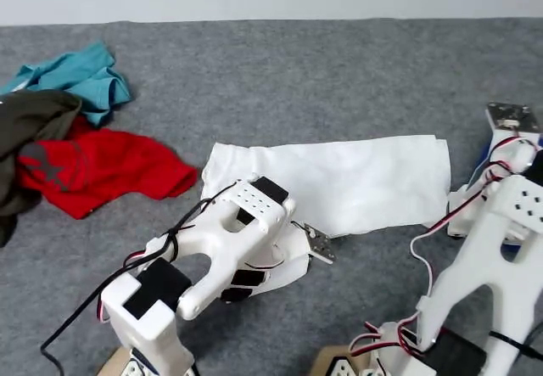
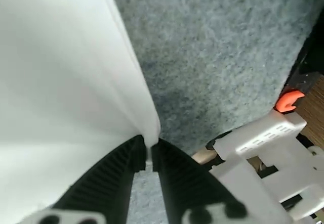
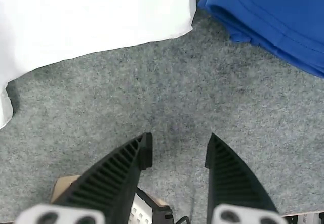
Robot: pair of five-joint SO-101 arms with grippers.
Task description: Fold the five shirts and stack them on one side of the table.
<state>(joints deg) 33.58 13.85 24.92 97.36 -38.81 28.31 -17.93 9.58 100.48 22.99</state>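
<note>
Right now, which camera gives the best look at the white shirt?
The high view: the white shirt lies spread across the grey table, nearly whole. The left wrist view gives its edge pinched in the left gripper; the right wrist view catches a hem and corner.

My left arm [image 1: 227, 233], lower left: jaws clamped on white shirt [image 2: 61, 82]. My right arm [image 1: 507, 216], lower right: jaws parted.

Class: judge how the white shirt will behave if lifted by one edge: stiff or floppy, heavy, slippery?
Probably floppy: the white shirt lies flat with soft folds, so it should drape from the left gripper pinching its edge. Likely light, being thin cloth. It may drag rather than slide on the fuzzy grey felt.
</note>
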